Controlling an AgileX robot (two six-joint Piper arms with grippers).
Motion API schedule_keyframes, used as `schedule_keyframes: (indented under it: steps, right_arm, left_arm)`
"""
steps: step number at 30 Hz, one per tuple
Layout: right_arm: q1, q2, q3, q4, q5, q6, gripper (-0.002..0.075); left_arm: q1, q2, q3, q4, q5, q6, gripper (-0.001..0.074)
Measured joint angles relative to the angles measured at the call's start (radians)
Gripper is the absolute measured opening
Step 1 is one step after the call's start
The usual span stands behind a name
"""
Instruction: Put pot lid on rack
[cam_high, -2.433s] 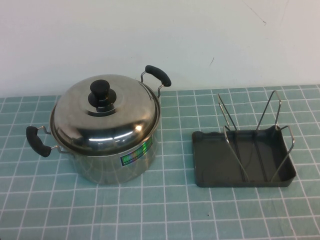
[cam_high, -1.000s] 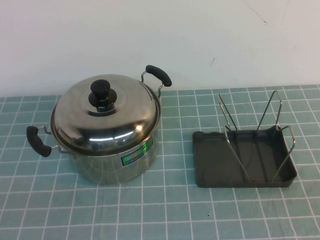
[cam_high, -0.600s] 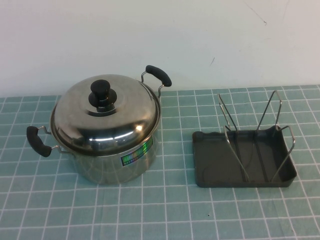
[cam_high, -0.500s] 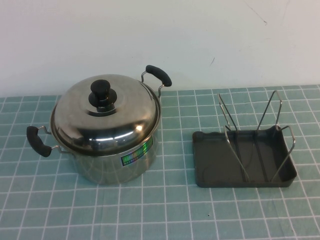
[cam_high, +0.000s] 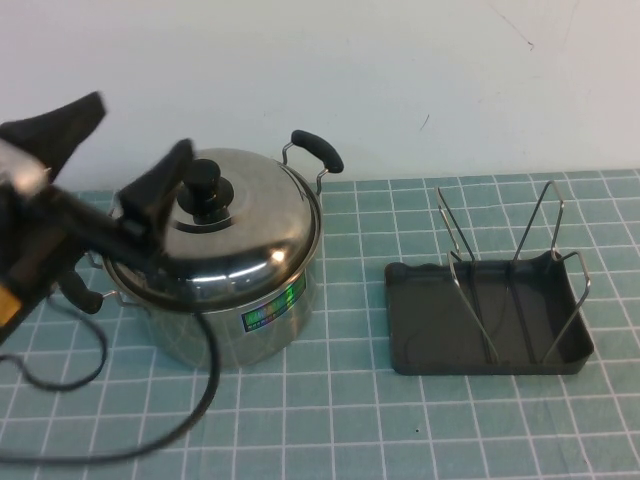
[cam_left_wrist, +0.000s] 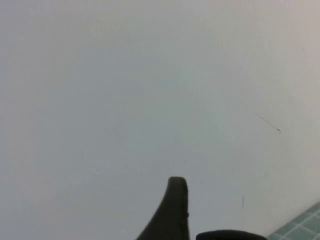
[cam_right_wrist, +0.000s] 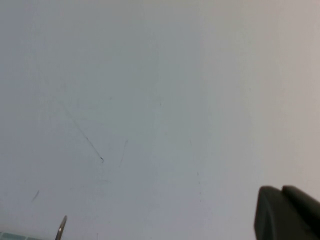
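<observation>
The pot lid (cam_high: 250, 215), shiny domed steel with a black knob (cam_high: 205, 180), sits on the steel pot (cam_high: 265, 325) at the table's left. My left gripper (cam_high: 141, 124) has come in from the left and hovers open just left of the knob, with one finger (cam_high: 160, 185) over the lid's left side. One of its fingers also shows in the left wrist view (cam_left_wrist: 175, 210) against the white wall. The rack (cam_high: 440, 320), a dark grey tray with upright wire loops (cam_high: 545, 215), stands to the right. My right gripper (cam_right_wrist: 287, 215) shows only as a dark tip in its wrist view.
The pot has two black handles, one at the back right (cam_high: 318, 150). A black cable (cam_high: 150, 445) from the left arm loops over the green checked table in front of the pot. A white wall stands behind.
My left arm has entered the high view from the left and its open gripper now reaches over the lid's left side. The pot, lid and rack have not moved.
</observation>
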Motion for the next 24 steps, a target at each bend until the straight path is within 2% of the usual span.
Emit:
schedule_keyframes:
  steps: [3, 8, 18, 22, 24]
  right_arm:
    - [0.0, 0.0, 0.0, 0.002, 0.029, 0.002, -0.0001]
    - [0.0, 0.0, 0.0, 0.002, 0.065, 0.002, -0.0001]
    - [0.0, 0.0, 0.0, 0.006, 0.073, 0.002, -0.0001]
    - [0.0, 0.0, 0.0, 0.008, 0.073, 0.005, -0.0001]
    - [0.0, 0.0, 0.0, 0.008, 0.073, 0.014, -0.0001]
  left_arm:
    - [-0.016, 0.09, -0.082, 0.028, 0.036, -0.002, 0.0674]
    - [-0.055, 0.252, -0.224, 0.022, 0.222, 0.017, 0.069]
    - [-0.06, 0.416, -0.267, -0.076, 0.241, 0.025, 0.0688]
    - [-0.06, 0.434, -0.267, -0.085, 0.248, 0.025, 0.0594]
    - [-0.06, 0.436, -0.267, -0.086, 0.252, 0.027, 0.0491]
